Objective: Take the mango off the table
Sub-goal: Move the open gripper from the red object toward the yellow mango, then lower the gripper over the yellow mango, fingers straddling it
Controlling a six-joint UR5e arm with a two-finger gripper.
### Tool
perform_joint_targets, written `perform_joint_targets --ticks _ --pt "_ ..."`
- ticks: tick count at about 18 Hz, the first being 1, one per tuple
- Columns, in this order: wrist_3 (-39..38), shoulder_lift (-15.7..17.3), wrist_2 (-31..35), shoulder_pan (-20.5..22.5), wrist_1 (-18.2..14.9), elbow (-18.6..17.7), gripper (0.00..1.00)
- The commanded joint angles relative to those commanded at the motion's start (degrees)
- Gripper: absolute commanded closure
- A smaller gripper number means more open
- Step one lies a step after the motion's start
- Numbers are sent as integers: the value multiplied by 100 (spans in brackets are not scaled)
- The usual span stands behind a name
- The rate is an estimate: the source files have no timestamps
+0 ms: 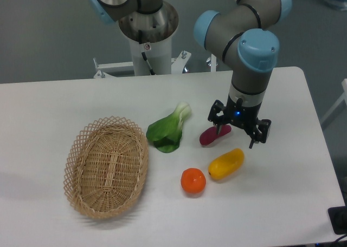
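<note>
The mango (226, 164) is a yellow oval fruit shading to orange at its lower left end. It lies on the white table (49, 101) right of centre, tilted up to the right. My gripper (235, 139) hangs just above and behind the mango, pointing down. Its fingers (218, 130) are spread apart and hold nothing. The left finger stands in front of the dark red vegetable.
A round orange (193, 181) lies just left of the mango. A dark red oblong vegetable (211, 136) lies under the gripper's left side. A green leafy vegetable (168, 130) lies at centre. A woven basket (107, 166) stands at the left.
</note>
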Motion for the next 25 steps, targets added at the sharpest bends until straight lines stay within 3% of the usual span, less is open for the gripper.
perform_joint_targets --ticks 11,15,21,25 --pt "18 -132 -26 -70 105 -53 0" --pt "44 -281 0 -149 641 -210 0" --pt "1308 -474 114 -149 799 -439 0" --pt "1292 -817 132 -158 1290 -378 0"
